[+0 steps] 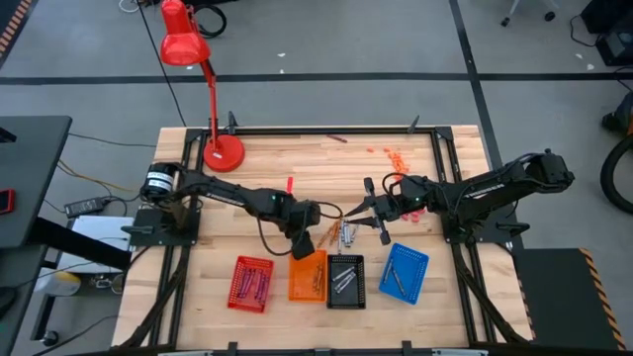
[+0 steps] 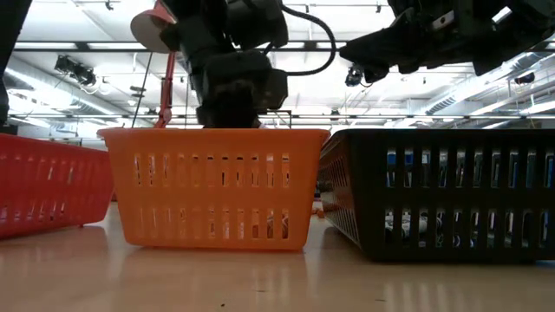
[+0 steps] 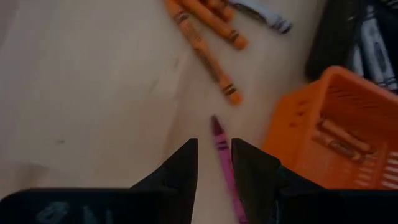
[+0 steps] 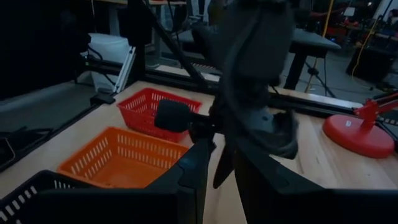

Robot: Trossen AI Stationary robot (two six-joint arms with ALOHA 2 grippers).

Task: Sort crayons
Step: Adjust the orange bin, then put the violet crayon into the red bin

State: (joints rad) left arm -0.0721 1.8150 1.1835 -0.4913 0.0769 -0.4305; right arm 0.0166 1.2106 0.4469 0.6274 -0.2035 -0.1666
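Observation:
My left gripper [image 3: 216, 144] hangs over the table just beyond the orange tray [image 1: 308, 277], part open above a purple crayon [image 3: 219, 140]. The crayon's pointed tip shows past the fingertips. Loose orange crayons [image 3: 205, 50] and a grey-white one [image 3: 267, 12] lie flat on the wood beyond it. More crayons lie in the orange tray [image 3: 339, 134] and the black tray [image 1: 345, 280]. My right gripper [image 4: 221, 152] hovers level to the right of the left one, its fingers slightly apart with nothing of its own between them. My left gripper holds nothing between its two fingers. The crayon lies below the fingers, tip forward, and the fingers slant steeply down. The crayon is flat on the table. How far back it reaches is hidden by the fingers.
Red [image 1: 250, 284], orange, black and blue [image 1: 404, 273] mesh trays stand in a row near the front edge. A red desk lamp [image 1: 223, 153] stands at the far left. Small bright bits [image 1: 396, 155] lie far right. Bare wood lies left of the loose crayons.

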